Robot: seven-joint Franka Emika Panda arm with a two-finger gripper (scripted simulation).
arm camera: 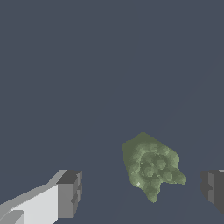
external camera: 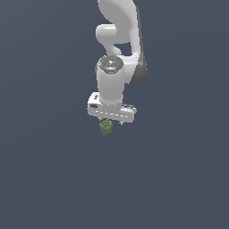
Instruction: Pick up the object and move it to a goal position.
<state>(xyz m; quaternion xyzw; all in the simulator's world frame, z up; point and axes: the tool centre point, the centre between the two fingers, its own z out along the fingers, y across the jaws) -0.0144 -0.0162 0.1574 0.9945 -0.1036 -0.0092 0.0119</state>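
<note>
- Bare tabletop [external camera: 49, 179] lies all around the claw [arm camera: 142, 192].
- Only the olive-green blob [arm camera: 151, 165] sits between its spread fingers [arm camera: 70, 194], touching neither.

The object [arm camera: 151, 165] is coloured olive green, and pale and dark green bumps are seen all over it. The gripper [arm camera: 142, 194] is painted white, with dark grey pads [arm camera: 70, 194] at its tips. The floor [external camera: 44, 179] is shown in plain dark blue-grey.
</note>
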